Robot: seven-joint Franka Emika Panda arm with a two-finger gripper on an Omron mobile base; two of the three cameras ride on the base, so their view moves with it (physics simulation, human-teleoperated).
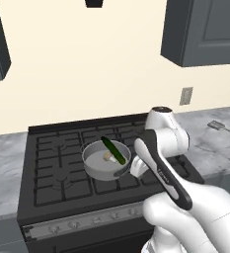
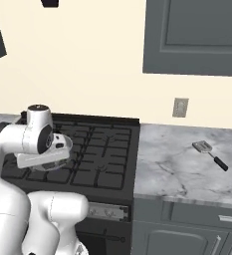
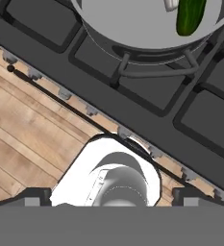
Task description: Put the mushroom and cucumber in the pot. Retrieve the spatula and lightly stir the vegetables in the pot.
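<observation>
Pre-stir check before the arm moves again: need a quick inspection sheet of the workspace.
Surface: black gas stove set in a grey marble counter.
Job's things: pot on the stove, with the cucumber leaning on its rim and the mushroom inside; spatula lying on the counter to the right, untouched.
Clutter: nothing seen.
Pincer: open and empty, its fingertips spread wide near the stove's front edge.
Cables: nothing seen.
Surroundings: wall outlet, grey upper cabinets, wooden floor.
</observation>
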